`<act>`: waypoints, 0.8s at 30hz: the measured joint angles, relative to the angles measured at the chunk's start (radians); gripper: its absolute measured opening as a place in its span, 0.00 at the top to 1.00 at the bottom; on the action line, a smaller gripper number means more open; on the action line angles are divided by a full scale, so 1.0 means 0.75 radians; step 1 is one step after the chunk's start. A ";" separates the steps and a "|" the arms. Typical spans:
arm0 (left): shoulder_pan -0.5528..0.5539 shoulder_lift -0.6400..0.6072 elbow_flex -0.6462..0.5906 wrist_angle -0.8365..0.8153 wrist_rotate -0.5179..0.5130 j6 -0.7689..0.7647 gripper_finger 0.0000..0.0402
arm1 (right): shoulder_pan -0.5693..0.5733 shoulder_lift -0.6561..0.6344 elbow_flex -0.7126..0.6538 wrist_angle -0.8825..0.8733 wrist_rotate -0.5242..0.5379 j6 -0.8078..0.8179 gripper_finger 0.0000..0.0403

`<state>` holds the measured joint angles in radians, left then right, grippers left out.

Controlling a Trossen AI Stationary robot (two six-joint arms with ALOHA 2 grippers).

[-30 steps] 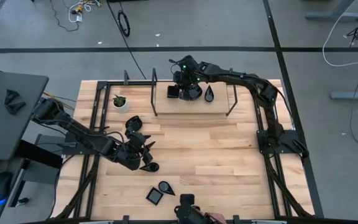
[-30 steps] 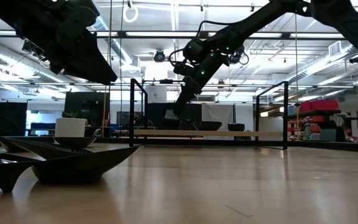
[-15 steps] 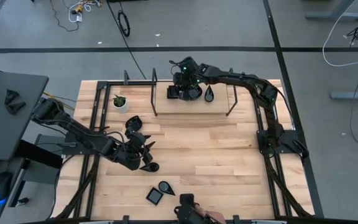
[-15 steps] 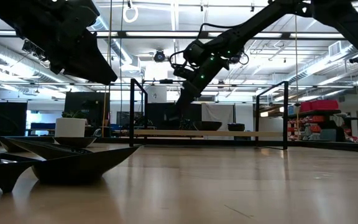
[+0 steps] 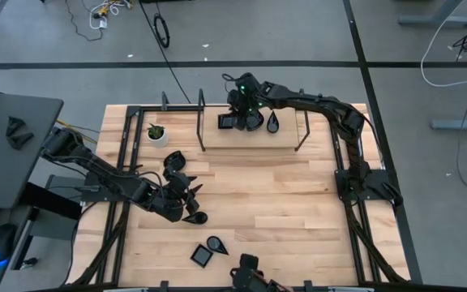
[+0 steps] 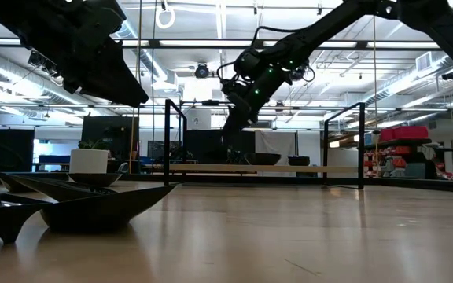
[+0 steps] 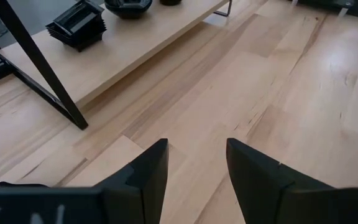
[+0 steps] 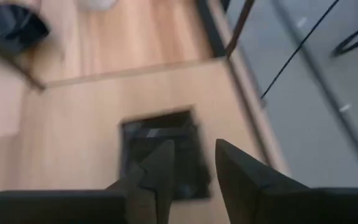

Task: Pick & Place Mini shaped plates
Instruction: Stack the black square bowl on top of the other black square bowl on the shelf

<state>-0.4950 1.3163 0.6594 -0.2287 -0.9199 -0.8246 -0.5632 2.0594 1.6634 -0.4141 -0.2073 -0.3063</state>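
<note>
A: From up top, the right gripper (image 5: 235,109) sits over the raised shelf (image 5: 290,131) at the table's far edge, but the arm hides its fingertips. Can you read it?

B: Its wrist camera helps: the 2 fingers (image 8: 160,168) stand slightly apart with nothing between them, right above the stack of square plates (image 8: 160,149) on the shelf. A second ago they were closed.

A: The picture is smeared, so I can't count the stack. Beside it on the shelf are the round plate and a teardrop plate (image 5: 273,122).

B: The left gripper (image 7: 194,168) hasn't moved; it is partly open, empty, well in front of the shelf, by a cluster of loose plates (image 5: 186,191).

A: The low view shows those plates (image 6: 93,206) huge and cut off at the edge.
</note>
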 joint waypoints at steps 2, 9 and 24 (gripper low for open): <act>0.000 0.000 0.000 0.000 0.000 -0.001 0.58 | 0.000 0.000 -0.001 -0.077 -0.052 -0.007 0.74; 0.001 0.000 0.000 0.000 0.000 -0.001 0.58 | -0.009 0.000 -0.001 -0.264 -0.168 -0.057 0.88; 0.001 0.000 0.000 0.000 0.000 -0.002 0.58 | -0.030 0.031 -0.001 -0.149 -0.045 0.004 0.98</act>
<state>-0.4946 1.3163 0.6594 -0.2287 -0.9199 -0.8261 -0.5859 2.0830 1.6627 -0.5258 -0.2413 -0.3031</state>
